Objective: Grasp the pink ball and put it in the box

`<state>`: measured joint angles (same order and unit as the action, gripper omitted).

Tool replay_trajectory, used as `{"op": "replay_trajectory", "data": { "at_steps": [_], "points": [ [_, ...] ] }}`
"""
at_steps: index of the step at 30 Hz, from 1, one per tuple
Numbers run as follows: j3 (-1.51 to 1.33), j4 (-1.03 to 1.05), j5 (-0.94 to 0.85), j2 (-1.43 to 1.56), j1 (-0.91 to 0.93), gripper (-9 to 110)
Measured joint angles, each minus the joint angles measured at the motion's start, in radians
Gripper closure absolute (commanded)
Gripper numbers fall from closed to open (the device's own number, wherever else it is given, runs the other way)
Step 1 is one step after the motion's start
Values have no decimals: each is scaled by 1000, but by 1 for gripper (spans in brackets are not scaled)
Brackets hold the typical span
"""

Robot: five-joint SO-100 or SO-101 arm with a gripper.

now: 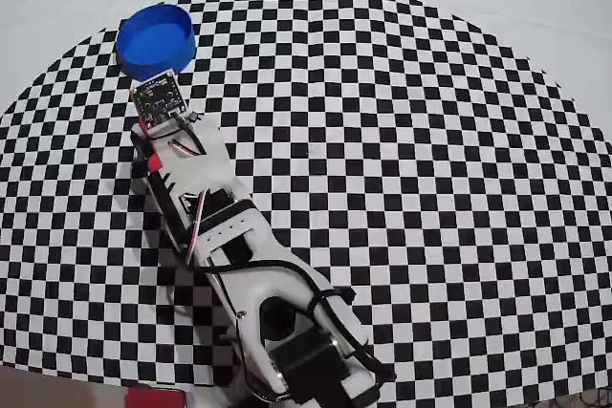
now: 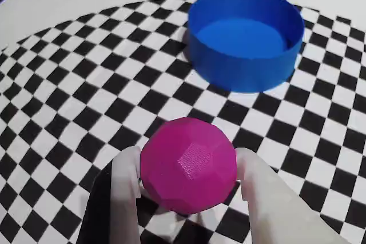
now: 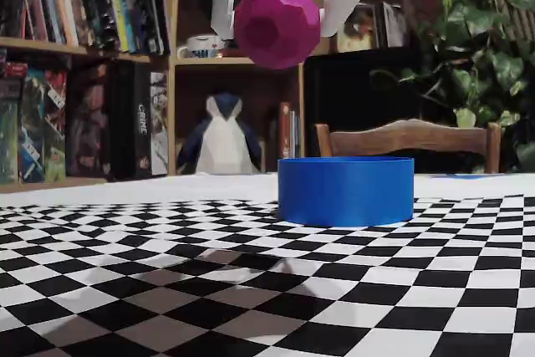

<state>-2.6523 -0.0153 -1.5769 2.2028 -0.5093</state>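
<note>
White plastic fingers (image 2: 126,187) of the gripper (image 2: 189,167) clamped on the small faceted magenta-pink ball (image 2: 188,165), one on each side at its widest part. Ball is off the table: fixed view shows it (image 3: 277,24) hanging high in the air, left of and nearer than the round low-walled bright blue plastic box (image 3: 346,190); wrist view has the box (image 2: 246,38) ahead, up and right, empty. Overhead view hides the ball under the arm's wrist (image 1: 161,97), just beside the box (image 1: 155,40). Ball looks like rigid, light printed plastic; flat facets should help grip, though it could roll if it slips. Surface: flat black-and-white checkered mat (image 3: 251,290). Room behind: wooden bookshelf (image 3: 84,56), penguin plush (image 3: 221,140), wooden chair back (image 3: 410,135), leafy plant (image 3: 481,48).
</note>
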Motion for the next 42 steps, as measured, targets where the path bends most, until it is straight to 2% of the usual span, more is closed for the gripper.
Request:
{"op": "replay_trajectory", "data": {
  "at_steps": [11,42],
  "points": [
    [35,0,0,15,48,101],
    [403,-12,0,-420,97,101]
  ]
}}
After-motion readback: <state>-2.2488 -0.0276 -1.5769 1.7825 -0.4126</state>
